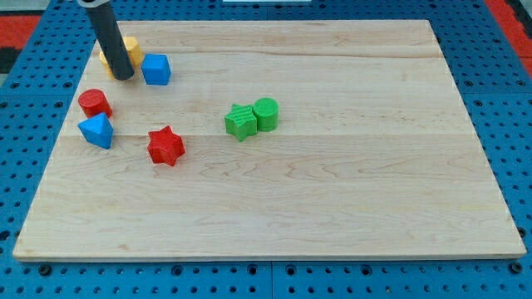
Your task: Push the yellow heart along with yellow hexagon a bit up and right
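Observation:
Yellow blocks (130, 50) sit at the view's top left of the wooden board (332, 191), mostly hidden behind the dark rod; only yellow edges show, so I cannot tell the heart from the hexagon. My tip (121, 76) rests on the board just below and in front of the yellow blocks, touching or nearly touching them. A blue cube (156, 69) stands right of the tip, close to the yellow blocks.
A red cylinder (95, 103) and a blue triangular block (96, 130) lie at the left edge. A red star (165, 146) is to their right. A green star-like block (241, 122) and a green cylinder (266, 113) touch near the middle.

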### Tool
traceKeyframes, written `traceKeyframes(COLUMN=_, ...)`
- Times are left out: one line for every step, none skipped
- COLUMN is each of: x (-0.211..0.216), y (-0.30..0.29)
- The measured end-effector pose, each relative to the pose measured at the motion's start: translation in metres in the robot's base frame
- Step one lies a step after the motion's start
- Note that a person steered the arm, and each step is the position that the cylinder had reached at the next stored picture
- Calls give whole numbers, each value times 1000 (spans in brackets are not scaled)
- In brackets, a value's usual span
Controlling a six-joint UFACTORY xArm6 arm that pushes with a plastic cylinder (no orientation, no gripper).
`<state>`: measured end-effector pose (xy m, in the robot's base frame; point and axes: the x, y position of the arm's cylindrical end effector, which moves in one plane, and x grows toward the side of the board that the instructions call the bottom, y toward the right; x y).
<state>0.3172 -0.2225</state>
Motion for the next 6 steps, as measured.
traceKeyframes(x=4, y=0)
traceKeyframes(x=19, y=-23)
traceKeyframes(x=10, y=-47)
traceKeyframes(x=-18, y=-47)
traceKeyframes(x=-35, y=-39)
traceKeyframes(x=-50, y=-29)
